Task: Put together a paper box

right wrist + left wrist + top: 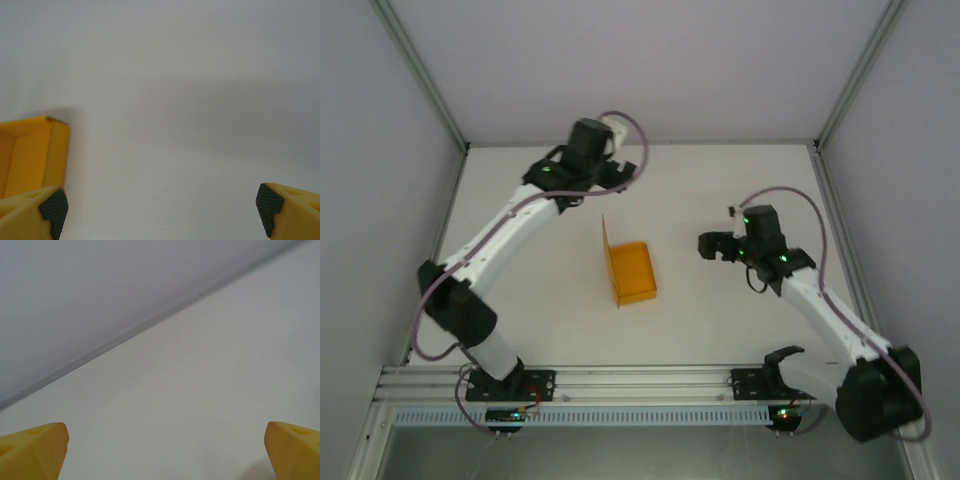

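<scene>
The paper box (632, 272) is an orange-yellow open tray in the middle of the table, with its lid flap standing upright along its left side. My right gripper (708, 245) hovers a little to the right of it and faces it. In the right wrist view this gripper (161, 212) is open with nothing between its fingertips, and a corner of the box (35, 155) shows at the left edge. My left gripper (605, 150) is far back near the rear wall, well away from the box. It is open (165, 452) over bare table.
The white table (720, 320) is walled in by pale panels on three sides, with metal posts at the back corners. An aluminium rail (640, 380) with both arm bases runs along the near edge. The back wall (100, 290) rises close ahead of the left gripper.
</scene>
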